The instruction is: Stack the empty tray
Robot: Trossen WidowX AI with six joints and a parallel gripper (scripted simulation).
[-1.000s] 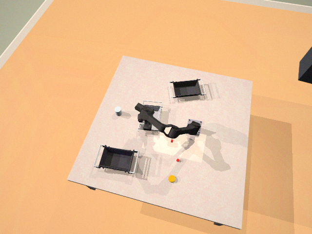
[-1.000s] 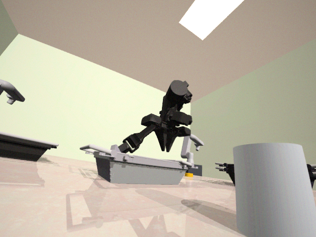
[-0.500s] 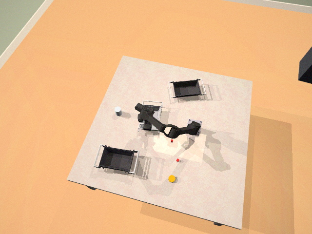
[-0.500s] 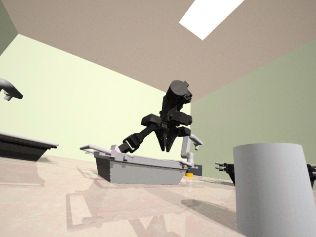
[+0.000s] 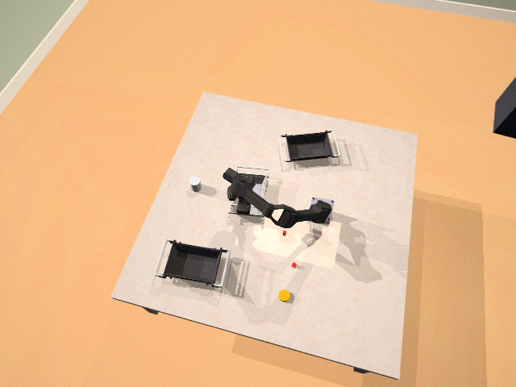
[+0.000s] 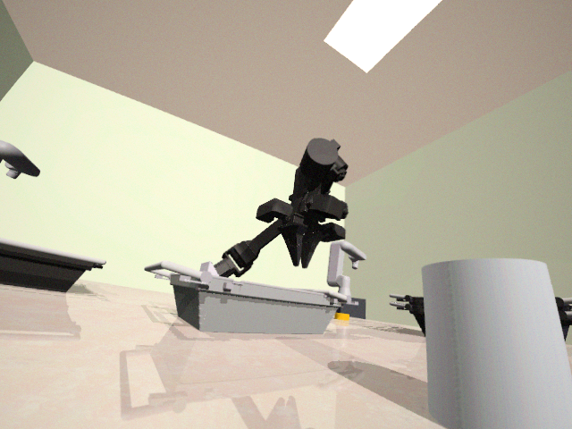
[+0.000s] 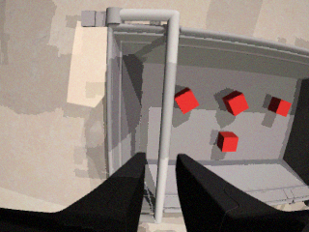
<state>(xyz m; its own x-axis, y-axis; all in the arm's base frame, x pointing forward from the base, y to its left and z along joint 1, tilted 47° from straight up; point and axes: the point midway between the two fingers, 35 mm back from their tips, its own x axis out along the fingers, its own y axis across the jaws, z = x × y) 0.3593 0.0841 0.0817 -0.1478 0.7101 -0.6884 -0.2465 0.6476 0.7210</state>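
The grey loaded tray stands upright with several red blocks inside. Its far bar is swung out over the end. Its near bar is swung in and lies across the opening, inside the end wall. My gripper hangs above the near part of this tray, over the near bar. It is open by a narrow gap, with nothing between the fingertips. One empty black tray and another empty black tray stand on the table with their bars swung out.
A light grey cylinder stands left of the loaded tray in the top view. A yellow disc lies near the front edge. Two red blocks lie loose on the table, one near the arm and one farther forward.
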